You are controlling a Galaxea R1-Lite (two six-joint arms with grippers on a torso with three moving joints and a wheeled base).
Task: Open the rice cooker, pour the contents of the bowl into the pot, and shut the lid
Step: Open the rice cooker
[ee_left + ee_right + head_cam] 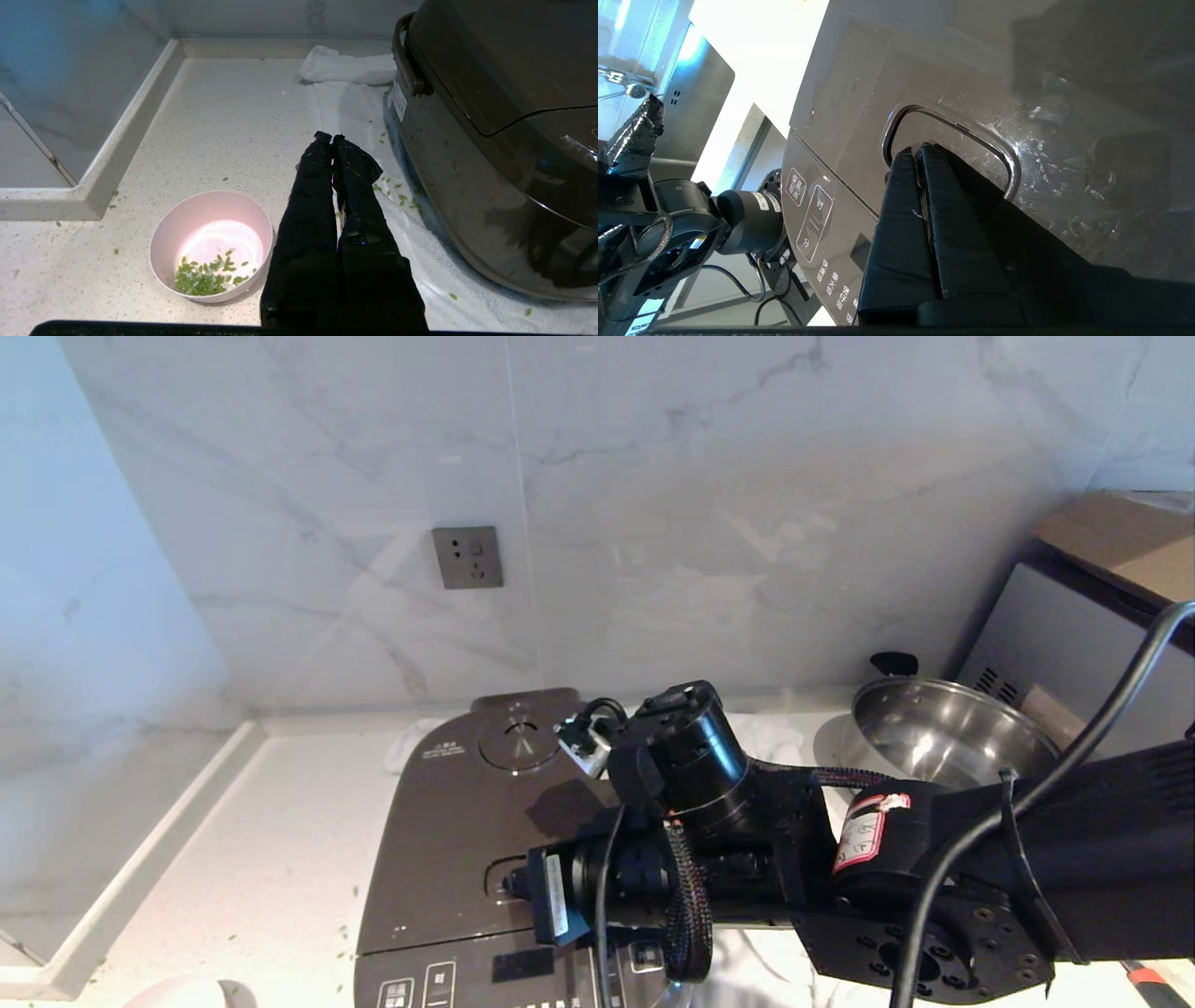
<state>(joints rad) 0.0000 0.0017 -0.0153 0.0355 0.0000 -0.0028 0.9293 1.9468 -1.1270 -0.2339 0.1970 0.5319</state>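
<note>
Right pincer (917, 151), fingers pressed together and holding nothing, with its tips set on the rectangular release button (952, 149) in the front part of the lid (448, 831). Closing the fingers makes one narrow, stiff point, which suits pushing a recessed button better than spread tips would. In the head view the right arm reaches across the rice cooker (439, 896) from the right side and partly hides the button. The lid is down and latched, so the pot is not visible; the opening step appears to be in hand, not finished.

Left pincer (332, 140), likewise closed and empty, is held near lid height beside the cooker's left flank, parked over the white towel (345, 70) that lies under the appliance. Just beside it on the table (224, 121) stands the bowl (163, 261), upright, with the green bits (203, 277) gathered on its floor; a few strays lie scattered on table and towel. A steel pan (943, 733) stands to the cooker's right, apart from the work.
</note>
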